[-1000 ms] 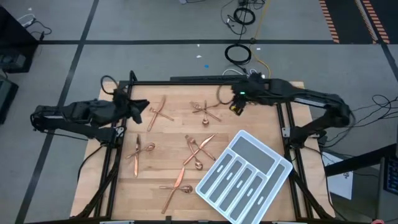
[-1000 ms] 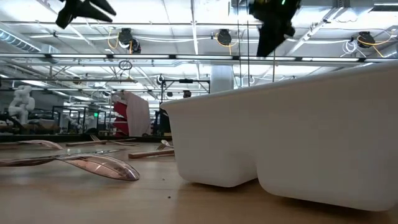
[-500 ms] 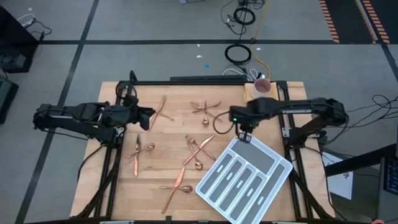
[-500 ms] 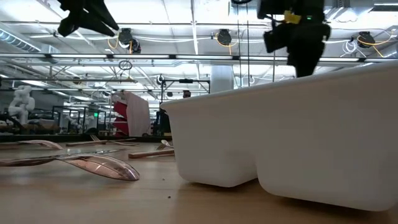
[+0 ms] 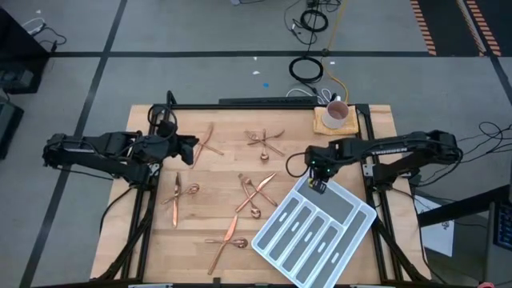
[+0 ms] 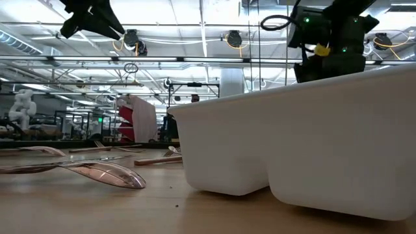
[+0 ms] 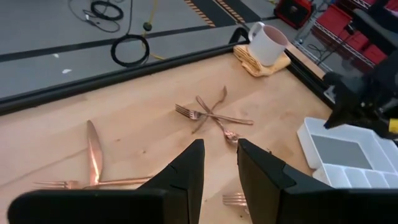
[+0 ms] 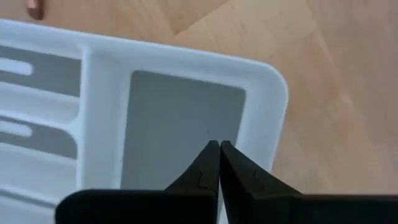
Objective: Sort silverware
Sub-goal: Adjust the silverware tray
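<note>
The right claw [image 5: 318,186] hangs over the far corner of the white tray [image 5: 352,232], its two fingers [image 8: 211,165] pressed together with nothing between them, above the wide grey compartment at that end. The tray sits at an angle on the near right part of the tabletop [image 5: 220,172], and none of its slots that can be seen holds anything.

The left claw [image 5: 194,146] is held above the far left of the tabletop, its fingers [image 7: 186,171] a little apart and empty.

The silverware [image 5: 253,192] is all out on the wood, in small crossed heaps: a knife and fork just beside the left claw, two forks [image 7: 211,115] and a spoon toward the far middle, a pair on the left, a tangle with a spoon in the centre close to the tray, and two more pieces at the near edge. From table level a spoon [image 6: 107,174] lies bowl down in front of the tray's wall.

A white mug [image 5: 336,114] stands on a yellow cloth [image 5: 326,123] at the far right corner, well apart from the cutlery.
</note>
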Action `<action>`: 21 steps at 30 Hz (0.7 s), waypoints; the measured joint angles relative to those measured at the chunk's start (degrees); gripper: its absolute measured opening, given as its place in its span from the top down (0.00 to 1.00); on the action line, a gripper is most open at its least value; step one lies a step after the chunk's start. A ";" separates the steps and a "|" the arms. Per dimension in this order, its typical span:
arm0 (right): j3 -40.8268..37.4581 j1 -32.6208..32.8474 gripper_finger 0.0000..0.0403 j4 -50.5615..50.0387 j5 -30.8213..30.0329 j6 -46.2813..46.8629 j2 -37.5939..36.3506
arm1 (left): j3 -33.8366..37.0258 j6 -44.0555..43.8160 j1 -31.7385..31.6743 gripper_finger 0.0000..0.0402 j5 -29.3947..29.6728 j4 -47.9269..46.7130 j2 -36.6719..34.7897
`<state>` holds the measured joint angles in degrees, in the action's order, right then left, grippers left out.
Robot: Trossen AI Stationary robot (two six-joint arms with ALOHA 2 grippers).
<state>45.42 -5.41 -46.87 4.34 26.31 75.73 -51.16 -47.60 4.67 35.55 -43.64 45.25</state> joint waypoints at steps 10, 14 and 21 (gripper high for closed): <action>-0.05 -1.78 1.00 3.46 -4.66 -1.18 8.17 | 0.00 0.01 -2.06 0.75 0.66 0.02 0.00; -0.06 -2.86 1.00 3.60 -5.52 -1.37 9.55 | 0.00 -0.01 -2.16 0.75 0.72 0.02 0.00; -0.08 -5.34 1.00 2.46 -9.79 -2.20 9.43 | 0.00 -0.01 -2.15 0.75 0.72 0.04 0.00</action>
<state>45.34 -10.75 -44.41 -5.45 24.11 85.16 -51.16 -47.62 2.52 36.27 -43.59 45.25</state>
